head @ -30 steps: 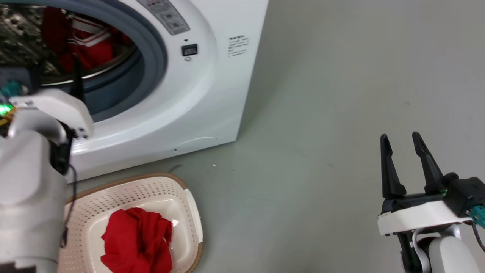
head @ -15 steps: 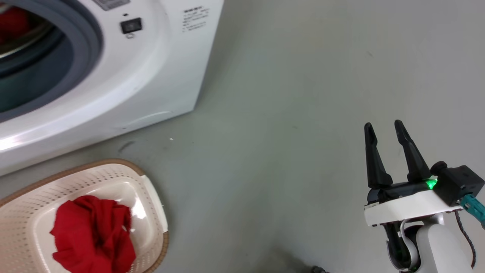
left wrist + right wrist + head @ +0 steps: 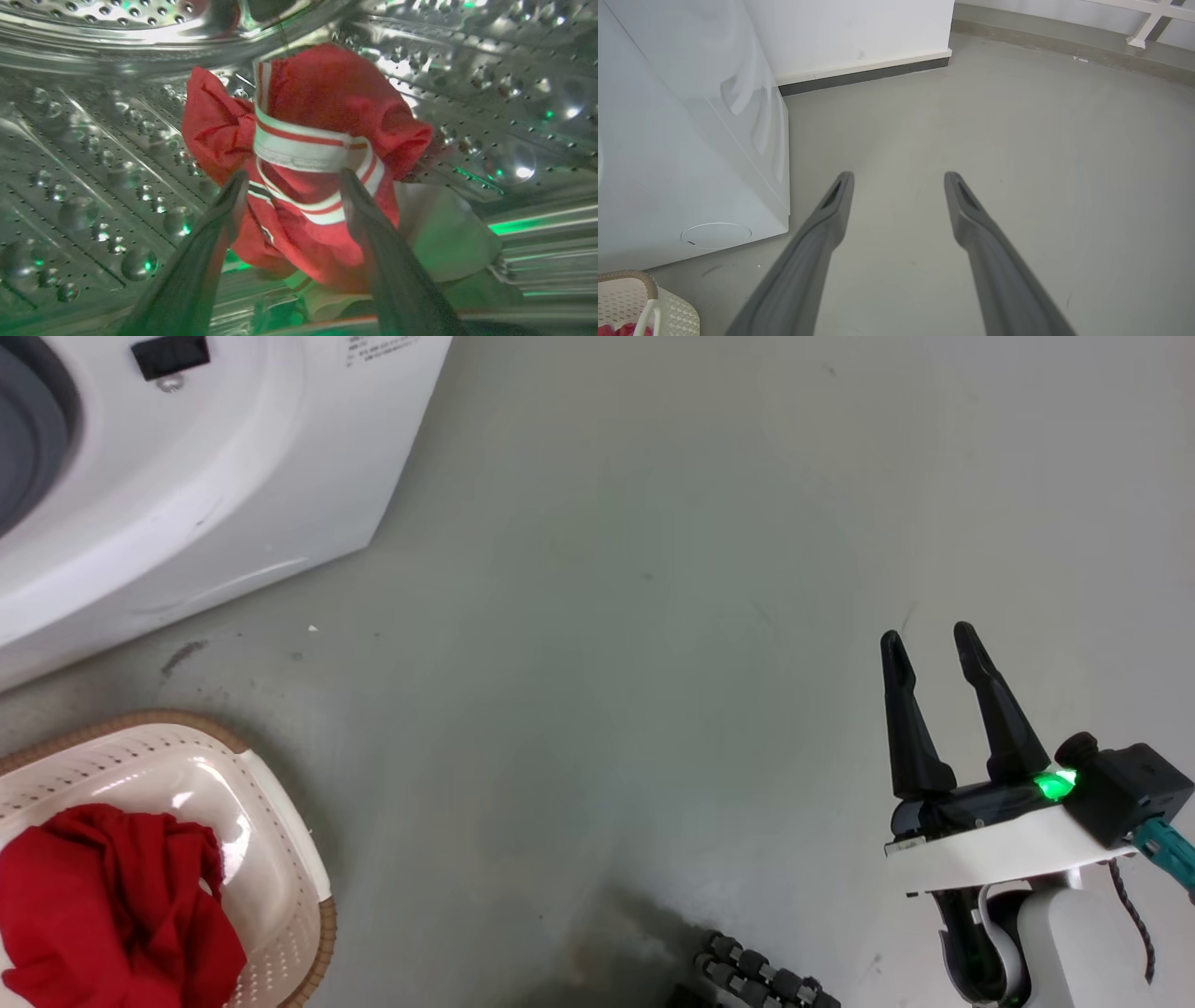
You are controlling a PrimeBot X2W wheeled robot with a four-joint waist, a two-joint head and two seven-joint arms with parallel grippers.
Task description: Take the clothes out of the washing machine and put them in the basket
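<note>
Inside the washing machine's steel drum [image 3: 84, 154] lies a red garment with white stripes [image 3: 317, 140]. My left gripper [image 3: 292, 179] is open, its two fingers reaching either side of the garment's lower folds. The white washing machine [image 3: 187, 476] fills the head view's upper left. The cream basket [image 3: 271, 840] with a brown rim sits at the lower left and holds a plain red garment [image 3: 103, 905]. My right gripper [image 3: 924, 639] hangs open over bare floor at the lower right, nothing between its fingers [image 3: 840, 186].
Grey floor [image 3: 607, 663] stretches between the machine and my right arm. A black ribbed cable or hose [image 3: 756, 980] lies at the bottom edge. A white wall with a dark skirting [image 3: 864, 77] runs behind the machine [image 3: 691, 163]; the basket is at the machine's front.
The head camera has swung right and down, so the washer and basket slide left in the picture and the left arm has left the head view. The right gripper stays open.
</note>
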